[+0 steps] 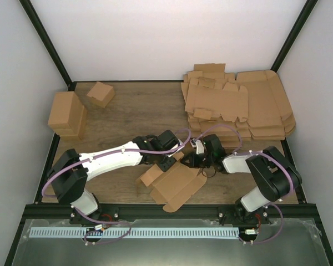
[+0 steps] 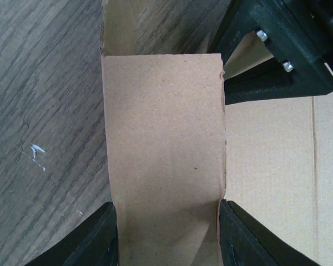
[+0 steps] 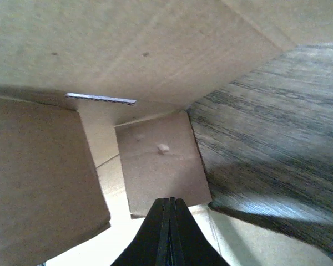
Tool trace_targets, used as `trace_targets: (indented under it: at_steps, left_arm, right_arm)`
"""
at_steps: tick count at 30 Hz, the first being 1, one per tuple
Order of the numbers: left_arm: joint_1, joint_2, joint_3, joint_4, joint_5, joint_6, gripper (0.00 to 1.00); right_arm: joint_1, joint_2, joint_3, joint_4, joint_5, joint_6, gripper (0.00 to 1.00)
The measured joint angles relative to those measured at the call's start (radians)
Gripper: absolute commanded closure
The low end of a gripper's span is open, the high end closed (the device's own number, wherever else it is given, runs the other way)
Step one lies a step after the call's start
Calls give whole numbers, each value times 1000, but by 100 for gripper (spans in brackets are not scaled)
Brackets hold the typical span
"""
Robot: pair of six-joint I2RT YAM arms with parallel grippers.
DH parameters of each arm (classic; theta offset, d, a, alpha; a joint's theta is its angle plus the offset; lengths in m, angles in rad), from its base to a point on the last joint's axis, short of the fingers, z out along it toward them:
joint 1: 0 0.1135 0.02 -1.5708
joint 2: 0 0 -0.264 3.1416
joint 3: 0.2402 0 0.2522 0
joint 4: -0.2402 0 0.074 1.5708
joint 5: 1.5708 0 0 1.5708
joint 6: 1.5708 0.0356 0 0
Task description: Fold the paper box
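The paper box (image 1: 177,185) lies near the middle of the bench (image 1: 127,105), half opened, just on the base side of both tools, which meet at its far edge. From above it sits on a slant to the bench's near edge. Its long axis seems to run from near left to far right, though the raised flaps make that hard to judge.

The left tool (image 2: 166,221) straddles one upright flap across its width. Each finger (image 2: 94,238) sits against a side edge of the flap, and the slight buckle low in the cardboard suggests it is clamped on the flap rather than loosely around it.

The right tool (image 3: 169,208) has its fingers pressed together on nothing. Its tip points at a small inner flap (image 3: 158,166) inside the box, under a raised wall with a narrow slot (image 3: 100,98). Whether the tip touches that flap cannot be told.

Both arms are equally near. The next fold likely turns on the left holding its flap upright while the closed right tool pushes the small flap inward, along the box rather than across it.

The bench is dark wood-grain, smooth, so an unheld sheet would probably slide. White walls with black frame posts close in three sides. A stack of flat sheets (image 1: 250,105) fills the far right corner — three finished boxes (image 1: 66,113) sit far left, well apart from the work.
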Motion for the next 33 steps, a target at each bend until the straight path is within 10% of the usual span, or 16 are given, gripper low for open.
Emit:
trace_targets:
  at_steps: [33]
  left_arm:
    - [-23, 21, 19, -16, -24, 14, 52]
  right_arm:
    - [1, -38, 10, -32, 71, -34, 94]
